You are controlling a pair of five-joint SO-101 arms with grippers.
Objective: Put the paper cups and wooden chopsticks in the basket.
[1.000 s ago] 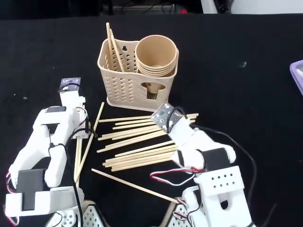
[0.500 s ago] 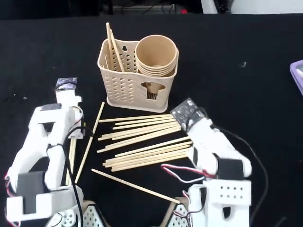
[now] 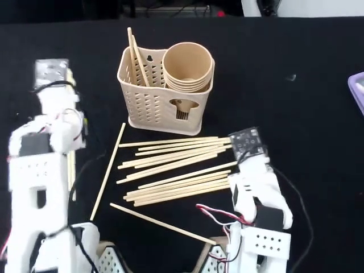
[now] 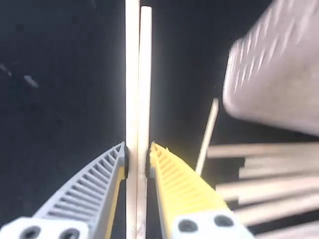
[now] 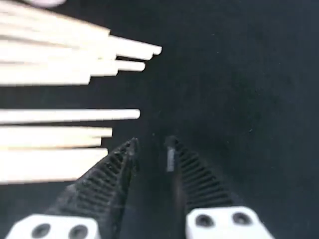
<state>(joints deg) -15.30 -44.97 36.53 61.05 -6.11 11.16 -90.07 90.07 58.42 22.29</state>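
Left hand point(image 4: 137, 149) is clamped on two chopsticks point(image 4: 138, 74) held side by side, both running straight out past the fingertips. Arm is up, off to the left of the basket point(image 3: 149, 105). Right hand point(image 5: 151, 144) is slightly parted with nothing in it, low over the desk point(image 3: 296, 114), just beside the ends of the pile point(image 3: 170, 170).

Basket stands upright behind the pile. Cups point(image 3: 187, 65) are stacked in its right compartment, and two sticks point(image 3: 136, 57) lean in the left one. Lots of chopsticks left on the desk: the pile, one loose stick point(image 3: 108, 170) angled at its left, another point(image 3: 162, 223) lying across in front.

Risks, as I judge them:
- The held two are pinched flat between the jaws with a long free length ahead. A swing could make them scissor apart or one could slide out.
- Long tips could catch the basket rim or the leaning sticks on the way in. The basket looks light, so a push may shove or tip it.
- Dropping into the wrong side is possible. The cup stack fills the right compartment, so the sticks would bounce off it and fall back on the desk.
- Releasing too high could let them tip over the rim.
- Right hand sits close to the pile ends. A sideways nudge would fan the pile out and make later grabs harder.
- Both arms heading for the basket together could clash.
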